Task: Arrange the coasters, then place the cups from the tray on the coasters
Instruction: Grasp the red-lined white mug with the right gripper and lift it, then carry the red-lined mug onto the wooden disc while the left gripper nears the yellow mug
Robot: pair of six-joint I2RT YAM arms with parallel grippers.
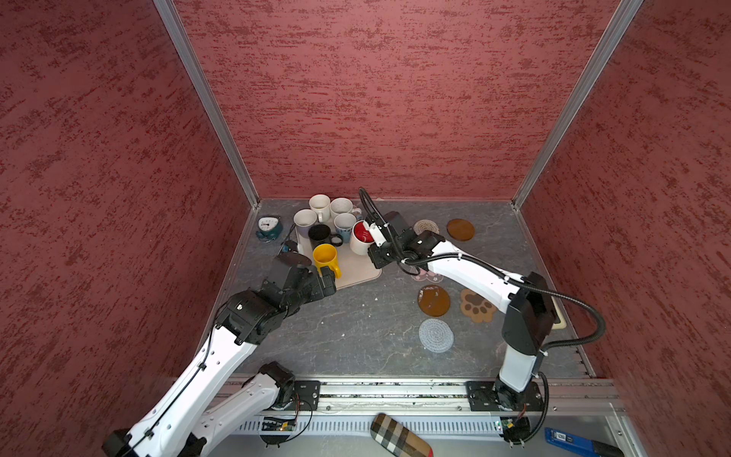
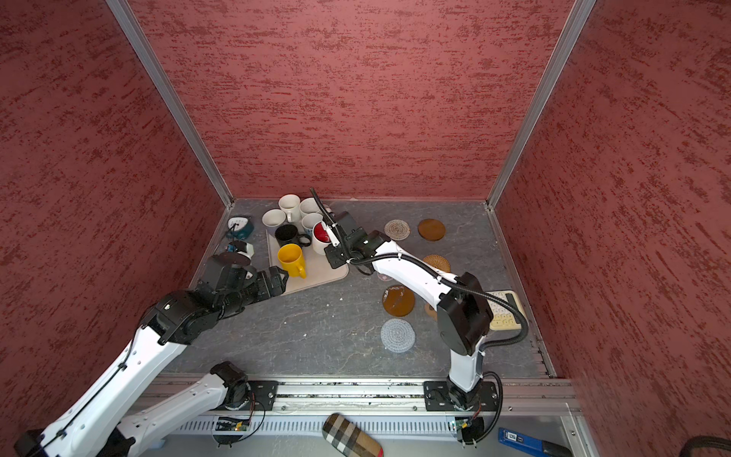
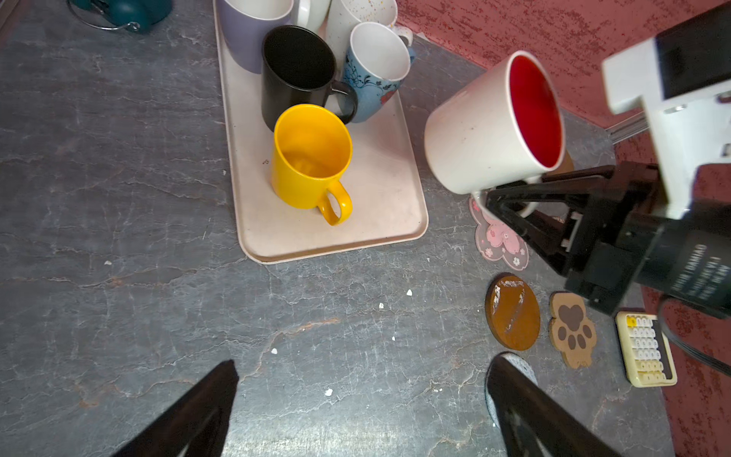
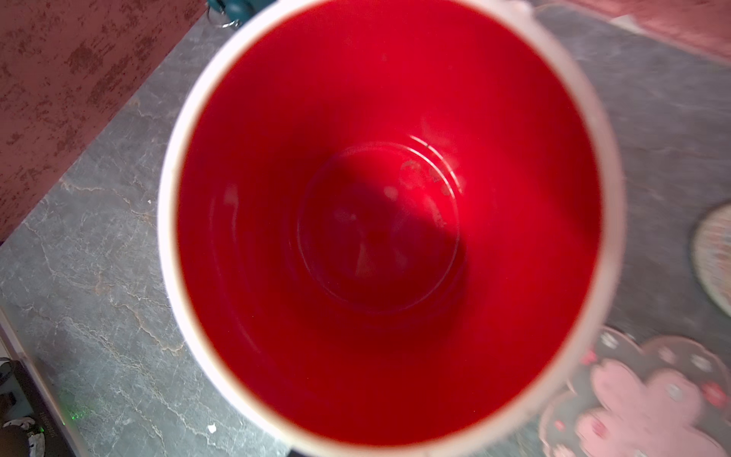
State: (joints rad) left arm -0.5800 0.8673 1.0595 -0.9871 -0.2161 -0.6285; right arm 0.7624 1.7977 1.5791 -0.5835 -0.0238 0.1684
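Note:
My right gripper (image 3: 499, 201) is shut on the handle of the white cup with the red inside (image 1: 360, 237), which hangs tilted in the air just past the beige tray's (image 3: 379, 221) right edge, above the pink flower coaster (image 3: 502, 241). In the right wrist view the cup's red inside (image 4: 387, 221) hides the jaws. The yellow (image 1: 326, 259), black (image 1: 319, 234), blue (image 3: 372, 75), lavender (image 3: 245, 31) and two white cups (image 1: 319, 205) stand on the tray. My left gripper (image 3: 362, 366) hovers open and empty over bare table by the tray's near corner.
Coasters lie right of the tray: cream spiral (image 1: 426, 227), brown disc (image 1: 460, 229), tan rattan (image 2: 437, 263), second brown disc (image 1: 434, 300), paw-print (image 1: 477, 305), grey-blue crochet (image 1: 436, 334). A teal clock (image 1: 269, 227) stands left of the tray, a calculator (image 2: 504, 310) by the right wall.

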